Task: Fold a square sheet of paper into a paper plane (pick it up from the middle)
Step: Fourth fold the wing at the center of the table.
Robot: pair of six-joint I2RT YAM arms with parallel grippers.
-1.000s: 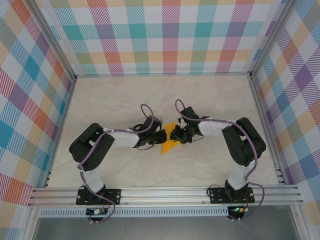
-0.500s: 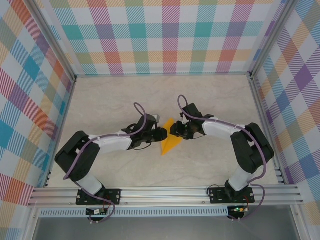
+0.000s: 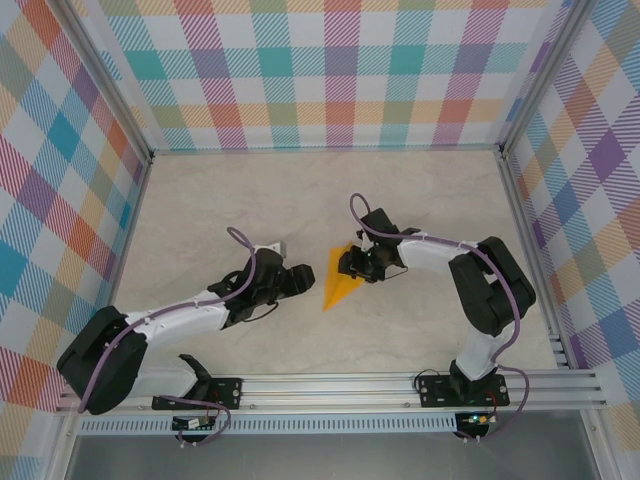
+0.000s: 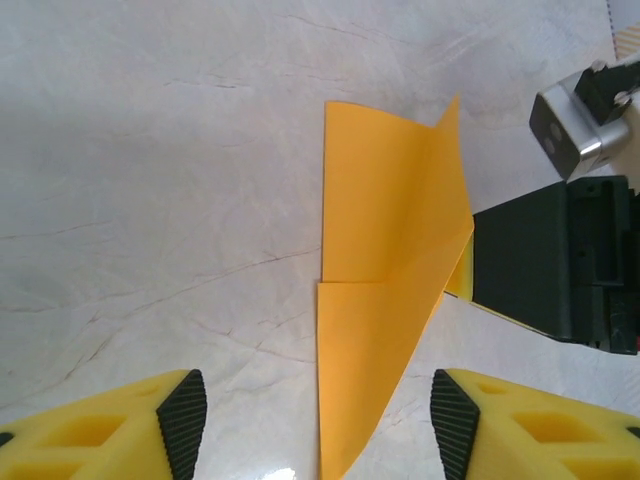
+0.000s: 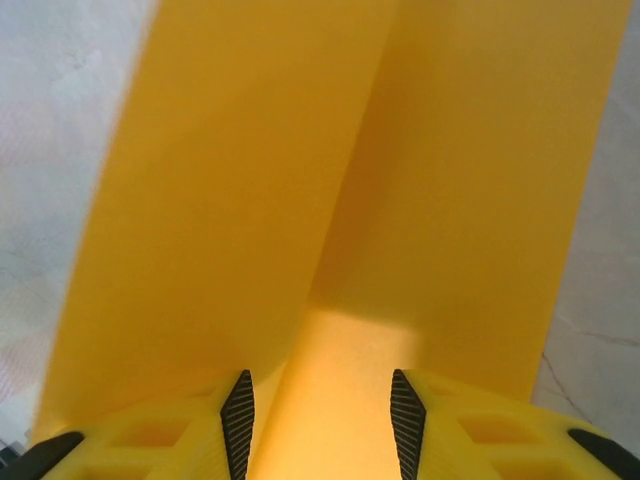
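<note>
Orange paper [image 3: 335, 283] points its tip to 7 o'clock, right gripper [image 3: 346, 265] at its 3 o'clock edge, left gripper [image 3: 305, 279] off at 9, both with fingers apart.

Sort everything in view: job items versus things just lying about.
Job: folded orange paper, left end effector, right end effector.
Not the job, just fixtures: marble-look tabletop, plaid walls, aluminium frame.

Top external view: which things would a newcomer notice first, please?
The orange folded sheet of paper stands out most, a pointed wedge lying in the middle of the pale table. Two black-and-white arms reach toward it, the left arm from the left and the right arm from the right. Bright checked walls surround the scene.
</note>
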